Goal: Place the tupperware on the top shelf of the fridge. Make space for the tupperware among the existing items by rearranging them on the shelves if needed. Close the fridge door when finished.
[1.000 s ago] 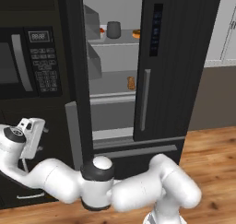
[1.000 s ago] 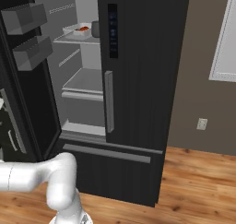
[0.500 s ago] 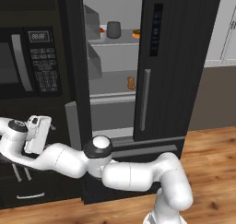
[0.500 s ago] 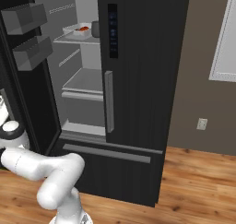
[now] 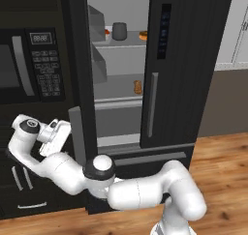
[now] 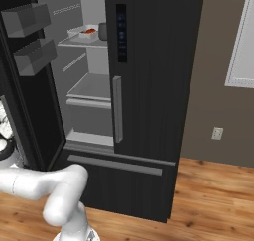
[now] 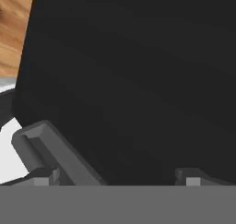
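Flat, even rendered light, soft shadows, coarse pixelation, no glare.

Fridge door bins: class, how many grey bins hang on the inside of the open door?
2. The upper bin hangs near the door's top; the lower bin hangs just beneath it. Others lower down may be hidden.

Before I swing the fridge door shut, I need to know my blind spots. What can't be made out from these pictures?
- Grey cup: partly behind the closed right door in the right base view.
- Donut: cut off by that door's edge in the left base view.
- Small brown lump on the lower shelf: too small to identify.
- Gripper: open in the hand view; contact with the open door can't be told.
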You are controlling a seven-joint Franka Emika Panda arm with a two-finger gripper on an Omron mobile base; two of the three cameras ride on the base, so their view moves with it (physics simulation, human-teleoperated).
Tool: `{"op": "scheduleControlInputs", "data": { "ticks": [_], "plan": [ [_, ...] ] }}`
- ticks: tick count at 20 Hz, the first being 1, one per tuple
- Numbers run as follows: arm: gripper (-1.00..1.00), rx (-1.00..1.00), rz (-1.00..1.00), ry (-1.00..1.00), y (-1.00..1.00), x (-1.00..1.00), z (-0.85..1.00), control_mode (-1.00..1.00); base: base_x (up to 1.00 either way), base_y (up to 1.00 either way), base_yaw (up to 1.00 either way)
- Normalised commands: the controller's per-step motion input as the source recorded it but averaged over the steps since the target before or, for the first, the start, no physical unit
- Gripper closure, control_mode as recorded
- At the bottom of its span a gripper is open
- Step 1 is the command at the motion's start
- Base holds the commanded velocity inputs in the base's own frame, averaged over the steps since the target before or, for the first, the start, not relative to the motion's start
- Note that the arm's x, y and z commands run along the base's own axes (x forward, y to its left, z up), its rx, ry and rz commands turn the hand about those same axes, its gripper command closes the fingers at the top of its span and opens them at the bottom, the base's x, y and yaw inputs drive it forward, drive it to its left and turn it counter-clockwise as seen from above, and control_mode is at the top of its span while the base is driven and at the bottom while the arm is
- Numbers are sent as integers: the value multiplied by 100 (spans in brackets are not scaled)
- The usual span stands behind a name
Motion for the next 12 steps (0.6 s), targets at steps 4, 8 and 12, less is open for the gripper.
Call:
{"op": "scheduleControlInputs", "data": {
  "ticks": [4,8,12],
  "plan": [
    [-100,3,-1,-32,-100,-13,20,-100,0,0,0],
    [-100,6,0,-33,-100,-32,39,-100,0,0,0],
    [-100,7,0,-20,-100,-15,33,-100,0,0,0]
  ]
}}
